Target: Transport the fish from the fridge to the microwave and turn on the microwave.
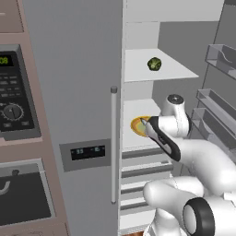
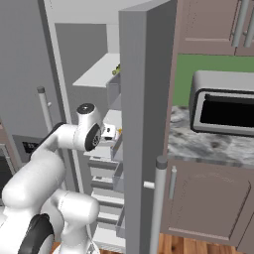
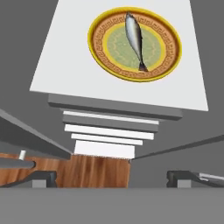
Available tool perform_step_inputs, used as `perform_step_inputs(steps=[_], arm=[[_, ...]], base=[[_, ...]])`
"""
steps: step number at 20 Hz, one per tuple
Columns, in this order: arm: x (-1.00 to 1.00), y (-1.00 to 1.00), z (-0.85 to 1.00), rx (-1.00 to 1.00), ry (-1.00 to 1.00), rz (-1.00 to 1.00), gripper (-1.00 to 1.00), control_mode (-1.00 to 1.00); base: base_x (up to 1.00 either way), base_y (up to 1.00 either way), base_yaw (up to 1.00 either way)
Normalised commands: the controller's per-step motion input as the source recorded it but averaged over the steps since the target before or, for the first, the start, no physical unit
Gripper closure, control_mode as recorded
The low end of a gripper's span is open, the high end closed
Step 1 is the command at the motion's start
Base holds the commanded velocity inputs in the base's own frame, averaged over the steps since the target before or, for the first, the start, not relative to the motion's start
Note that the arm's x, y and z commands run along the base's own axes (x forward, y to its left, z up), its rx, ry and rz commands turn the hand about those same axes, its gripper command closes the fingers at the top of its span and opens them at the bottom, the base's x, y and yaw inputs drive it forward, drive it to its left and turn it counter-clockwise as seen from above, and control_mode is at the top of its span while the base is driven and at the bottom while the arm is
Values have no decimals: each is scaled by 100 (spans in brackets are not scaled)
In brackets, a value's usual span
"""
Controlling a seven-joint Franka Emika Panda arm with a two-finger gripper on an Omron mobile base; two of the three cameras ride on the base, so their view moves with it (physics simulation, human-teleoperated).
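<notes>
Hand view: the two-finger dark-tipped gripper [image 3: 112,178] hangs with jaws spread wide and empty; ahead of it, well apart, the small slender silver-grey fish [image 3: 134,40] lies across the round yellow-orange patterned plate [image 3: 168,61] on the white fridge shelf [image 3: 61,65]; I'd advance over the fish's middle, jaws straddling its narrow body, descending gently so the plate isn't nudged.

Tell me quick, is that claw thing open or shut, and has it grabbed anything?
Gripper: open and empty, in front of the fish, which lies on its yellow plate on a fridge shelf.
</notes>
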Motion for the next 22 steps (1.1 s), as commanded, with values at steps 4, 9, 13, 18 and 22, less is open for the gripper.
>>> perform_step_inputs(steps=[4, 9, 13, 18, 22], arm=[[29, -11, 0, 0, 0, 0, -100, -100], [34, -5, 0, 0, 0, 0, -100, -100], [34, -2, -11, 0, 0, 0, -100, -100], [29, -3, -24, 0, -1, 0, -100, -100], [26, -5, -16, 0, -2, 0, -100, -100]], base=[[0, 0, 0], [0, 0, 0], [0, 0, 0], [0, 0, 0], [0, 0, 0]])
